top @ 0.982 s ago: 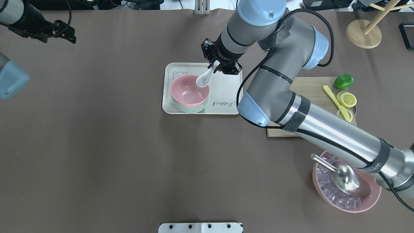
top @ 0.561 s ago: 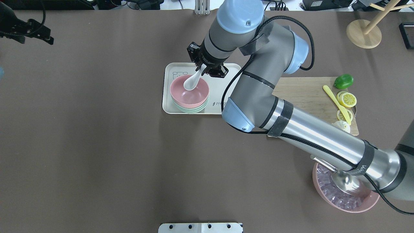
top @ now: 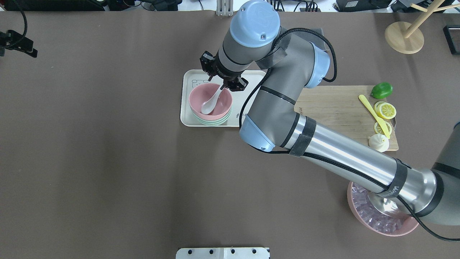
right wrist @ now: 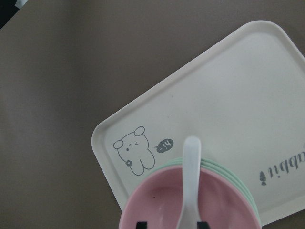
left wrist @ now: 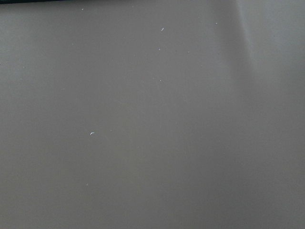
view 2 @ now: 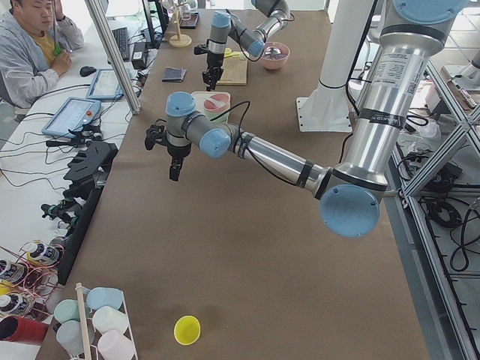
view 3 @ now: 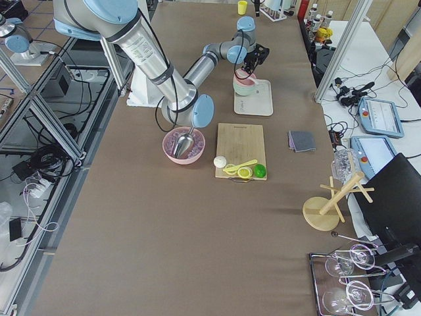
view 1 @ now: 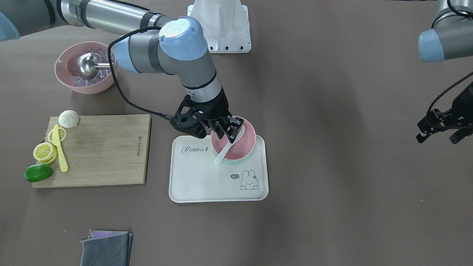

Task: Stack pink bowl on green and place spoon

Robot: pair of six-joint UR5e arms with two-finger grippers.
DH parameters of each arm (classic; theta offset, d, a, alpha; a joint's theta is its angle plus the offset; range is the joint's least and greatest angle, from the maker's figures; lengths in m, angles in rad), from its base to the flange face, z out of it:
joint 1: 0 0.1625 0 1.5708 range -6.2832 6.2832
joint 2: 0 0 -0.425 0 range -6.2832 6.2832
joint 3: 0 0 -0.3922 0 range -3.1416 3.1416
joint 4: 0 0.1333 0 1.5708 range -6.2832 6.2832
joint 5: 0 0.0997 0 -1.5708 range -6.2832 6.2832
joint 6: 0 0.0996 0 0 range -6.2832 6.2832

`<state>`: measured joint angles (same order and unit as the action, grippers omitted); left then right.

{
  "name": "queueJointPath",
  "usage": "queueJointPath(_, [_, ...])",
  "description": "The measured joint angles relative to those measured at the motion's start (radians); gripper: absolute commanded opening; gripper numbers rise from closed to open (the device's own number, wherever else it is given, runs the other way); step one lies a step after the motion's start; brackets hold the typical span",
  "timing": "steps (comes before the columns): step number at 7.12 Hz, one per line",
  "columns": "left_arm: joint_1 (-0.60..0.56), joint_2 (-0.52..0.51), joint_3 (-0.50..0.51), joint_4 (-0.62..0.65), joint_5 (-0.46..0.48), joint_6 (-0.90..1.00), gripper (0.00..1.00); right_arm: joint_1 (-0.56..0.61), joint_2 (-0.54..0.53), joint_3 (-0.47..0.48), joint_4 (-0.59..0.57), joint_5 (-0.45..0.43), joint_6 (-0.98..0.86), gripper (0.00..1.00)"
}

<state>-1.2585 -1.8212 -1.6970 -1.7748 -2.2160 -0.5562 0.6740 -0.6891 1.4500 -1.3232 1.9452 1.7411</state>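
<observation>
Spoon's travelled since the earlier frames: its scoop was over the far rim, now it's tilted down over the middle of the one pink bowl (top: 199,94). Right gripper (top: 223,83) is letting go of the handle of the single white spoon (top: 208,105). The pink bowl is nested on top of the mint green bowls (top: 212,122); I count three rims in the wrist view. All that's on one white tray (top: 186,108). The left gripper (view 1: 436,136) has pulled off to the table's edge, fingers spread with nothing in them. Off to the side: one cutting board (top: 334,104), one lime (top: 381,90), one yellow knife (top: 373,115).
</observation>
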Motion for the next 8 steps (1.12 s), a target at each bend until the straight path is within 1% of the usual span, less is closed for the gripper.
queueJointPath(1, [-0.029,0.006,0.017,0.004,-0.001,0.026,0.98,0.027,-0.071,0.06,0.0,0.042,-0.043,1.0])
queueJointPath(2, [-0.082,0.02,0.036,0.005,-0.018,0.075,0.98,0.08,-0.2,0.173,-0.003,0.097,-0.126,1.0])
queueJointPath(3, [-0.143,0.046,0.059,0.008,-0.068,0.165,0.98,0.164,-0.35,0.279,-0.005,0.172,-0.261,1.0])
queueJointPath(4, [-0.194,0.069,0.09,0.011,-0.135,0.259,0.98,0.284,-0.498,0.338,-0.007,0.259,-0.463,1.0])
queueJointPath(5, [-0.222,0.084,0.109,0.017,-0.186,0.315,0.98,0.405,-0.62,0.35,-0.009,0.318,-0.693,1.0])
queueJointPath(6, [-0.234,0.093,0.116,0.025,-0.214,0.34,0.98,0.532,-0.706,0.317,-0.011,0.363,-0.931,1.0])
queueJointPath(7, [-0.239,0.096,0.119,0.031,-0.225,0.349,0.98,0.652,-0.747,0.25,-0.012,0.404,-1.134,1.0])
queueJointPath(8, [-0.24,0.097,0.121,0.034,-0.228,0.352,0.98,0.763,-0.761,0.166,-0.014,0.431,-1.323,1.0])
